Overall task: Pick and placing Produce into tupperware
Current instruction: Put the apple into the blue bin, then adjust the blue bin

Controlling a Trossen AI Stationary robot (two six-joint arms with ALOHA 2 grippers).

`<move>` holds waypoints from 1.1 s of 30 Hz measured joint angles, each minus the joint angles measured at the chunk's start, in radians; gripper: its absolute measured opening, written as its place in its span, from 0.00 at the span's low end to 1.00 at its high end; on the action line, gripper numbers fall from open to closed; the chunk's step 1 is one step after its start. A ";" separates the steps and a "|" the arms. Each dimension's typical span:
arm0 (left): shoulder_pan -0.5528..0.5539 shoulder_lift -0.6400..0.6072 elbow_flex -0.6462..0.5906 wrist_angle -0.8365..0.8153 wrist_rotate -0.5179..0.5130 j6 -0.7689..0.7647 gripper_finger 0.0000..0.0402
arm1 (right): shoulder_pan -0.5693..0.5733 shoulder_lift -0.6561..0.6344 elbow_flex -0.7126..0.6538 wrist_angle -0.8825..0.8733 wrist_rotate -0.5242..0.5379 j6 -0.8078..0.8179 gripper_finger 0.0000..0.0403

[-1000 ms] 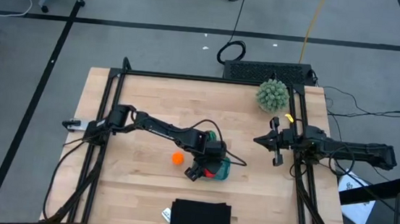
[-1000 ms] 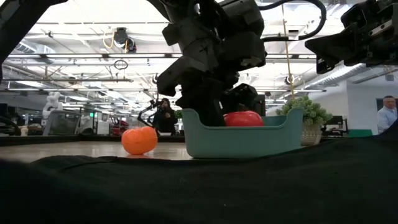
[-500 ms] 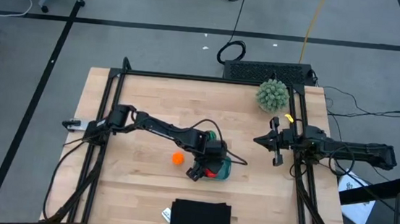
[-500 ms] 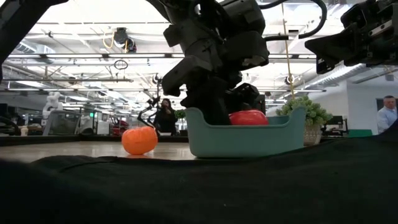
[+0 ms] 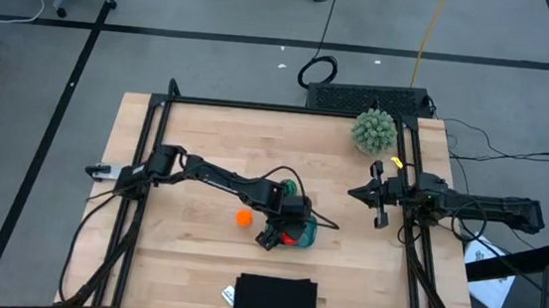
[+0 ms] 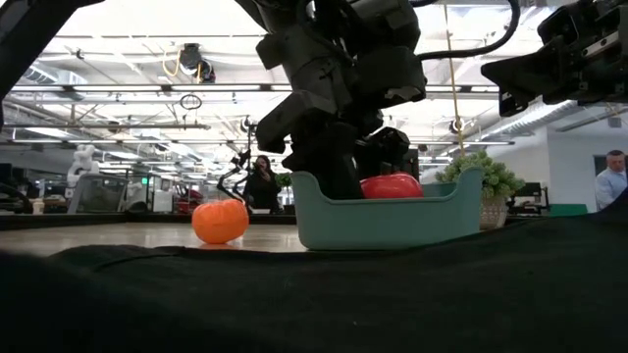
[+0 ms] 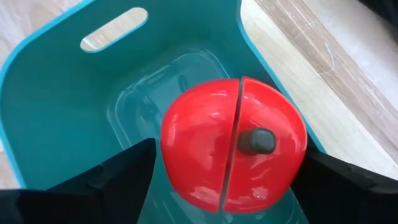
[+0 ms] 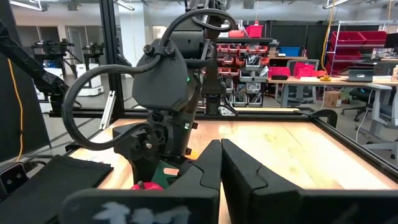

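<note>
Here the left end effector is held over the teal tupperware, its fingers spread wide on either side of the red tomato, which is seen resting inside on the container floor; a release is judged to be finishing. The orange ball is left on the surface just beside the tupperware, seemingly next in line. The right end effector is parked near the right edge, fingers pressed together, kept clear of the work.
</note>
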 joint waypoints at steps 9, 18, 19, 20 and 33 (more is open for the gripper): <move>-0.005 -0.003 0.027 -0.038 -0.026 -0.011 0.87 | 0.000 0.000 0.000 0.000 0.000 0.000 0.00; -0.006 -0.003 0.089 -0.081 -0.019 -0.029 0.87 | 0.000 0.000 0.000 0.000 0.000 0.000 0.00; -0.006 -0.003 0.089 -0.085 -0.019 -0.029 0.87 | 0.000 0.000 0.000 0.000 0.000 0.000 0.00; -0.006 -0.003 0.089 -0.088 -0.019 -0.030 0.87 | 0.000 0.000 0.000 0.000 0.000 0.000 0.00; -0.009 -0.003 0.089 -0.106 -0.018 -0.053 0.87 | 0.000 0.000 0.000 0.000 0.000 0.000 0.00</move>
